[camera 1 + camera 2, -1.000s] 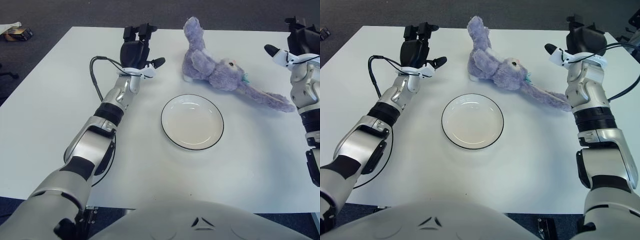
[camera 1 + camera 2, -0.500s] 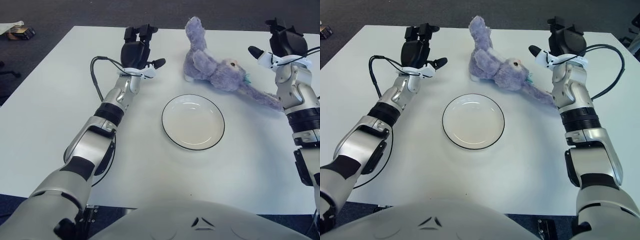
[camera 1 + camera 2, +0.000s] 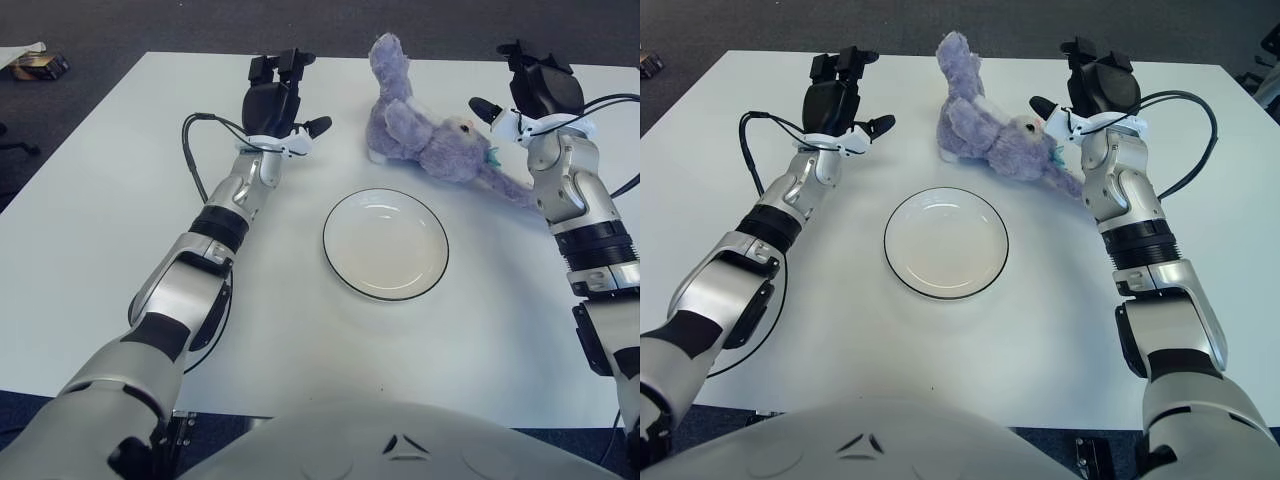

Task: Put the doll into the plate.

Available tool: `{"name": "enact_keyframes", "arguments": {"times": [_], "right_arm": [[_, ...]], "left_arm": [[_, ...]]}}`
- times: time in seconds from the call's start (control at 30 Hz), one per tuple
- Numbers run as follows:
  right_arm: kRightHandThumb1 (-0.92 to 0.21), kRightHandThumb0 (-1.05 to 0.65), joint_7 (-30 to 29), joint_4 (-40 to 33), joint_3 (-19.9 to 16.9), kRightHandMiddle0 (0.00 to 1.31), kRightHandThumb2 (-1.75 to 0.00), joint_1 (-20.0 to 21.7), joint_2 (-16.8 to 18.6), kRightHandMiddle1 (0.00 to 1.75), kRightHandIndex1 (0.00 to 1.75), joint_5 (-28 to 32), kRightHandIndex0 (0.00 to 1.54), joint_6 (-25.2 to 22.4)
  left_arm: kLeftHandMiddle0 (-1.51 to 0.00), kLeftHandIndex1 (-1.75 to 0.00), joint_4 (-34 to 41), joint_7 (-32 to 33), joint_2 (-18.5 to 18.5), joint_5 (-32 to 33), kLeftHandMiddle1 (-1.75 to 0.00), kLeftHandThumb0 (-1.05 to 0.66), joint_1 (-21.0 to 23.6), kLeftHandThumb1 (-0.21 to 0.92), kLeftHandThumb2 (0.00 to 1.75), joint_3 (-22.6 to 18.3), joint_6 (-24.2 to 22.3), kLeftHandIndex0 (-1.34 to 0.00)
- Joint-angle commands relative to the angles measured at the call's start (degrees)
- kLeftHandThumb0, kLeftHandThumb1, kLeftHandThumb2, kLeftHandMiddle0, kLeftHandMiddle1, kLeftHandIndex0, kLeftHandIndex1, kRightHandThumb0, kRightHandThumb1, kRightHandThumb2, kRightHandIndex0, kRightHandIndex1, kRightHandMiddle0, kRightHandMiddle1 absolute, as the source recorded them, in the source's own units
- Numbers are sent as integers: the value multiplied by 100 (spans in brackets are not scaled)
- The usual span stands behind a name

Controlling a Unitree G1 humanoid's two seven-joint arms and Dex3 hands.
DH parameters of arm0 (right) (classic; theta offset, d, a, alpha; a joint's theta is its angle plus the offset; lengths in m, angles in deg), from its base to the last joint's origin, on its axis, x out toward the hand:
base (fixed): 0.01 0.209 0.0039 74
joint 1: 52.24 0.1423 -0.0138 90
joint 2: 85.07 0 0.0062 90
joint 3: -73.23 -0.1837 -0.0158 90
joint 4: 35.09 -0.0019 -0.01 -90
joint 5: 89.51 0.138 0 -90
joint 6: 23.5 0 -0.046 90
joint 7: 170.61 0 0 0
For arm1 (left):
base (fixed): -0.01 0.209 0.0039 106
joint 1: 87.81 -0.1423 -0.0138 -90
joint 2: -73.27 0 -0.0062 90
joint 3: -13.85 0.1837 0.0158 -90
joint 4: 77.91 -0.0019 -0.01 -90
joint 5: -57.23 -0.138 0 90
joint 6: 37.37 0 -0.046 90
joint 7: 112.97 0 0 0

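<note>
Both hands flank doll [image 3: 990,135]; right hand [image 3: 1090,95] perhaps touching.

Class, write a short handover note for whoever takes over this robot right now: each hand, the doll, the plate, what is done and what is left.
Left hand: open, holding nothing, left of the doll.
Right hand: open, beside the doll's head, no grasp visible.
Doll: lying on the table behind the plate.
Plate: empty, centre of the table.
Done: nothing placed.
Left: grasp the doll and put it in the plate.
</note>
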Motion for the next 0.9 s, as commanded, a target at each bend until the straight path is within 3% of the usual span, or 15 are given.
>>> {"name": "enact_keyframes", "arguments": {"times": [0.0, 0.4, 0.67, 0.87], "right_arm": [[-92, -79, 140, -143, -20, 0, -80, -120, 27, 61, 83, 54, 6, 103], [-92, -83, 609, -449, -20, 0, -82, -363, 14, 66, 74, 157, 6, 305], [-92, -86, 1078, -719, -31, 0, -86, -565, -62, 66, 82, 312, 10, 532], [-92, -89, 1710, -1010, -56, 0, -89, -747, -129, 63, 92, 490, 9, 443]], "left_arm": [[0, -99, -8, 55, 19, -12, -84, -51, 25, 61, 89, 8, -81, 0], [0, -100, -1, 30, 64, 39, -85, -49, -6, 59, 93, 2, -101, 0], [0, -96, -31, 28, 74, 46, -82, -51, -5, 61, 90, -2, -122, 0], [0, -98, -22, -5, 59, 35, -83, -49, -21, 60, 91, 5, -141, 0]]}}
